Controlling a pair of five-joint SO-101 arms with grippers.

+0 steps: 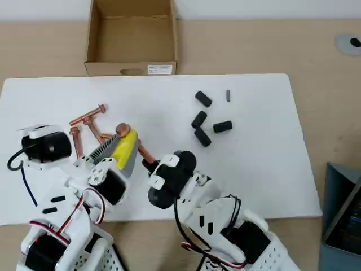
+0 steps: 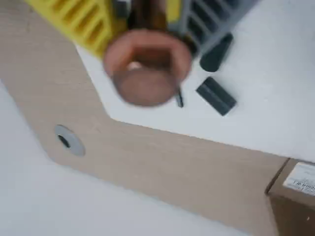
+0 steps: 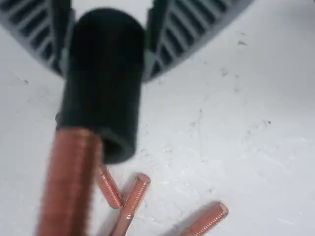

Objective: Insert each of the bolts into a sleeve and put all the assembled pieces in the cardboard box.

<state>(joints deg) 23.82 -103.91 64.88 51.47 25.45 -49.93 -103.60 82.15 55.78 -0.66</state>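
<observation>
My left gripper (image 1: 120, 137), with one yellow and one grey jaw, is shut on a copper bolt (image 1: 123, 130) just below its head (image 2: 147, 66). The bolt's threaded shaft (image 3: 69, 182) slants toward my right gripper (image 1: 151, 165), which is shut on a black sleeve (image 3: 103, 78). The shaft's tip meets the sleeve's open end. Three loose bolts (image 1: 87, 117) lie on the white mat (image 1: 254, 169) to the left. Several loose sleeves (image 1: 202, 137) lie in a cluster right of centre. The cardboard box (image 1: 132, 36) stands open beyond the mat's far edge.
A tiny dark pin (image 1: 228, 96) lies near the sleeves. A grey bin (image 1: 341, 214) stands off the mat at the right. A round grommet (image 1: 348, 43) sits in the wooden tabletop at the far right.
</observation>
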